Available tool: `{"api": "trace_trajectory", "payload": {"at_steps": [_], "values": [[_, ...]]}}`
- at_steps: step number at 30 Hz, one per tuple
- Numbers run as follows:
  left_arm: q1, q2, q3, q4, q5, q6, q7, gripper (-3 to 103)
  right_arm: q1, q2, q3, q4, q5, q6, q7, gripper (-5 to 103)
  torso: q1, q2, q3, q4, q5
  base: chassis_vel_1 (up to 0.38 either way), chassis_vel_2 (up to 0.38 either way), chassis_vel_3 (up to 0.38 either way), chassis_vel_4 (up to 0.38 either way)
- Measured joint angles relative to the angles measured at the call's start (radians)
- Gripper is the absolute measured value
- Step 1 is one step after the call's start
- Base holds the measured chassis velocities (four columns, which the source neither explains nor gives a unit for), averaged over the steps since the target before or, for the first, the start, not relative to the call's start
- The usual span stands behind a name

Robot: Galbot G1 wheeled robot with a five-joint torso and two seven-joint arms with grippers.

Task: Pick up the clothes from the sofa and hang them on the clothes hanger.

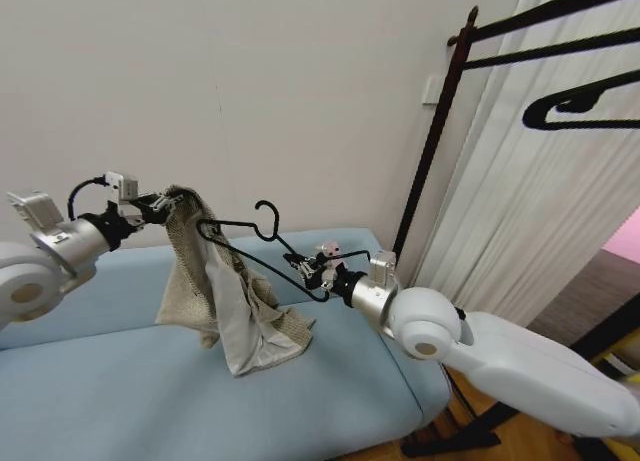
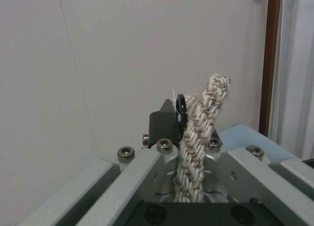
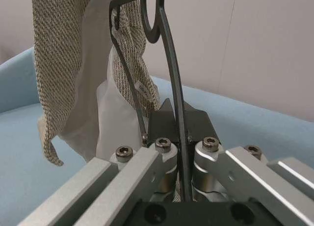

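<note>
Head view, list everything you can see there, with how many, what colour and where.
sofa: one, light blue, along the wall
clothes rack: one, dark, right of the sofa
spare hanger: one, black, on the clothes rack, upper right
curtain: one, white, behind the clothes rack
wall: white, behind the sofa
garment: one, beige knit with white lining, hanging above the sofa
hanger: one, black, above the sofa, one end at the garment's top
left gripper: shut on the garment's top, left
right gripper: shut on the hanger, centre
</note>
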Motion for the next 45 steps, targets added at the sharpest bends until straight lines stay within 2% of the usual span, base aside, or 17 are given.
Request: {"api": "trace_trajectory", "payload": {"at_steps": [7,11,23,34,44,45], "values": [[0.000,0.006,-0.006,-0.016,-0.008,0.003,-0.006,2,-0.023,0.030,-0.018,-0.021,-0.041,-0.022,0.021,2,0.000,0.000,0.000,0.0003,0.0000,0.000,0.000,0.000,0.000],[-0.001,0.013,-0.012,-0.033,-0.017,0.006,-0.015,2,-0.063,0.047,-0.020,-0.075,-0.103,-0.042,0.037,2,0.000,0.000,0.000,0.0001,0.0001,0.000,0.000,0.000,0.000],[0.001,0.032,-0.020,-0.024,-0.028,0.008,-0.016,2,-0.134,0.015,0.023,-0.077,-0.174,-0.034,0.056,2,0.000,0.000,0.000,-0.0001,0.0001,0.000,0.000,0.000,0.000],[0.002,0.028,-0.005,-0.033,-0.026,0.008,-0.016,2,-0.036,0.095,-0.022,-0.051,-0.089,-0.025,0.078,2,0.000,0.000,0.000,0.0002,-0.0001,0.000,0.000,0.000,0.000],[0.005,0.027,-0.004,-0.067,-0.028,0.010,-0.026,2,0.042,0.208,-0.055,-0.153,-0.013,-0.008,0.097,2,0.000,0.000,0.000,-0.0001,-0.0002,0.000,0.000,0.000,0.000],[0.004,0.032,-0.007,-0.077,-0.032,0.010,-0.030,2,0.047,0.236,-0.062,-0.176,-0.002,-0.008,0.104,2,0.000,0.000,0.000,0.0001,-0.0002,0.000,0.000,0.000,0.000]]}}
